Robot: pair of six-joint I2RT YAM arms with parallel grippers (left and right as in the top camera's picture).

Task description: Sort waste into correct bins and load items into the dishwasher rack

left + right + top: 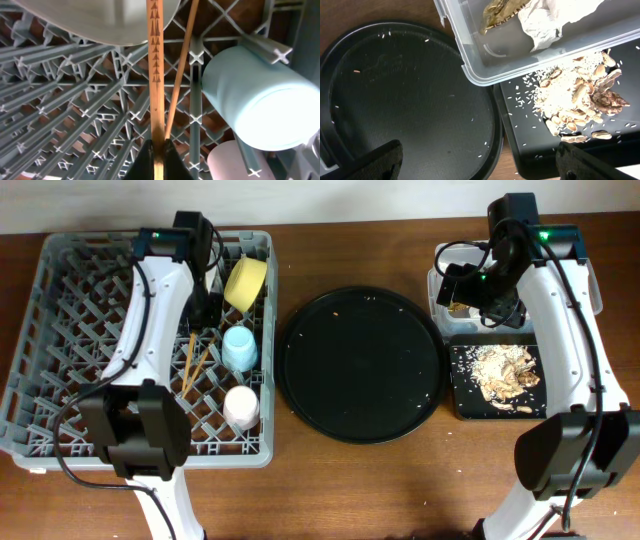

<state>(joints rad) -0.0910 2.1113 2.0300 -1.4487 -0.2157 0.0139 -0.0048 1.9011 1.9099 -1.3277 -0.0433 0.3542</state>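
Down at the left end of the counter, the left gripper [159,150] is closed to a narrow pinch on the patterned chopstick [154,75]. The plain chopstick [181,65] ends just beside the fingertips, and I cannot tell whether it is caught too. Both lie in the dishwasher rack [60,310]. From above, their long axis runs roughly from the far edge toward the near edge, and the two splay slightly apart.

The left wrist view shows what the arm hides from above: the rim of the pale plate [100,20] past the chopsticks' far ends. It also shows the light-blue cup [255,100] upside down to the right and the pink cup [225,160] just below it. Only the overhead shows the yellow bowl [245,282], tipped on edge near the rack's far right corner.

The round black tray [360,365] sits mid-counter.

Toward the right edge, the right gripper [487,164] is spread wide and holds nothing. It hangs over the seam between the round tray and the black rectangular tray [530,145]. The right wrist view shows food scraps [575,100] piled on that tray. Toward the far right corner, the clear tub [485,60] holds a crumpled napkin [555,20] and a brown wrapper [500,12].
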